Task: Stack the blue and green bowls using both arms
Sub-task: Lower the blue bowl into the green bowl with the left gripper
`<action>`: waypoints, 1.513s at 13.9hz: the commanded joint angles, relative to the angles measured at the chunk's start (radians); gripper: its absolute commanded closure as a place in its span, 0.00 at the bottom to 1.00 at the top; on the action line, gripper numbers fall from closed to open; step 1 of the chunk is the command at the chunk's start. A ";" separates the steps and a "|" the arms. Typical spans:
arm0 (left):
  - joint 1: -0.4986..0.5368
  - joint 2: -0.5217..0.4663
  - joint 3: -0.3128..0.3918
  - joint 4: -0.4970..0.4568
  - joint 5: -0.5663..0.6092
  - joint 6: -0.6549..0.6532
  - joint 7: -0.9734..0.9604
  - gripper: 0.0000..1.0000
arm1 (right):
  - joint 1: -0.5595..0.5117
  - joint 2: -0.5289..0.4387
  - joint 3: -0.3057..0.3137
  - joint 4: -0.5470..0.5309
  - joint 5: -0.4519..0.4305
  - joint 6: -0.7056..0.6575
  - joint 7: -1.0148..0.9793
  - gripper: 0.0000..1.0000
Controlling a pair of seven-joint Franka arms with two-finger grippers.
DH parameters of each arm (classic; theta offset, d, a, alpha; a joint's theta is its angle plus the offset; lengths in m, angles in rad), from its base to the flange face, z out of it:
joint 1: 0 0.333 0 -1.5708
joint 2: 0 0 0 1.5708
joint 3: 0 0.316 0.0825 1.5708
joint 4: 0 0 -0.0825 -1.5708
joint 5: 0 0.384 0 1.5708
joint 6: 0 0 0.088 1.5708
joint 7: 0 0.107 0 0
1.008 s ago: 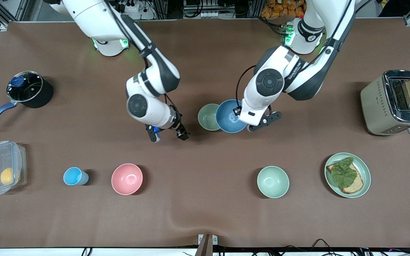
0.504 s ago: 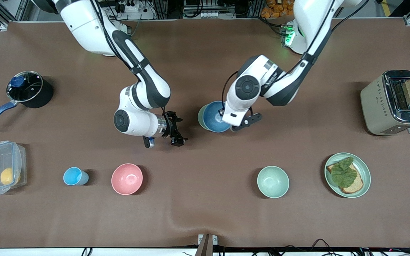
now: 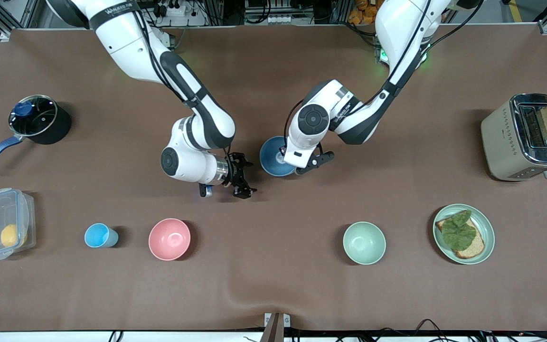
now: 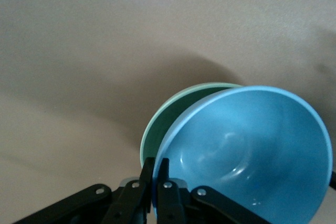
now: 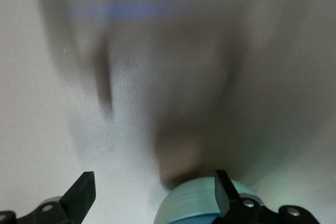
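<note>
In the left wrist view the blue bowl (image 4: 252,150) hangs tilted in the left gripper (image 4: 156,169), whose jaws are shut on its rim. The pale green bowl (image 4: 168,124) lies right under it, with only one side of its rim showing. From the front camera, the blue bowl (image 3: 272,162) covers the green bowl at the table's middle, with the left gripper (image 3: 287,164) at its edge. The right gripper (image 3: 240,183) is open and low beside the bowls, toward the right arm's end. Its wrist view shows the green bowl's outer wall (image 5: 194,203) by one fingertip (image 5: 223,190).
Nearer the front camera stand a pink bowl (image 3: 169,239), a light-blue cup (image 3: 99,235), a mint-green bowl (image 3: 364,242) and a plate with toast (image 3: 487,240). A toaster (image 3: 501,142) stands at the left arm's end. A pot (image 3: 36,118) and a clear box (image 3: 3,230) stand at the right arm's end.
The left arm has carried the blue bowl sideways over the green bowl, which it now covers in the front view. The right gripper has turned and come closer to the bowls.
</note>
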 commanded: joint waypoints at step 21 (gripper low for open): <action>0.025 -0.043 0.010 0.077 0.027 -0.081 -0.022 0.00 | 0.066 0.009 -0.001 -0.030 0.049 0.049 -0.039 0.00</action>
